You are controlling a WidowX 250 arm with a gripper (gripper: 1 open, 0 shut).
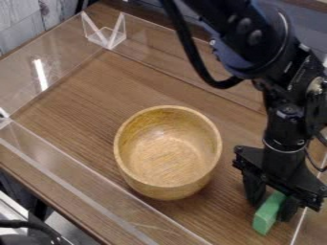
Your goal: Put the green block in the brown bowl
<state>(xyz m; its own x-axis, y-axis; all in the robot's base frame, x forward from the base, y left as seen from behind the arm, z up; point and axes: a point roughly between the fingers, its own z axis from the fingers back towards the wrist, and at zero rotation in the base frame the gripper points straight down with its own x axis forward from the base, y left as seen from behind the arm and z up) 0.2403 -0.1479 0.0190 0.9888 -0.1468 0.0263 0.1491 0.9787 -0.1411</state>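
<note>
Wood-grain tabletop (90, 105) with a clear plastic barrier around the edges, and the arm's working near the right corner. Looks like the grab step: the gripper (281, 194) points straight down over the green block (269, 214), jaws either side of it, can't tell if they've clamped yet. Next it needs a firm hold, then lift and carry left to the brown bowl (166, 151). Count: one block, one bowl, one gripper.

A pale wooden bowl (167, 151) with visible grain and a matt finish sits on a darker wood-grain table (102, 91), edged by clear glossy plastic panels (57, 163), beside a smooth matt green block (269, 214) and matt black gripper (280, 190).
</note>
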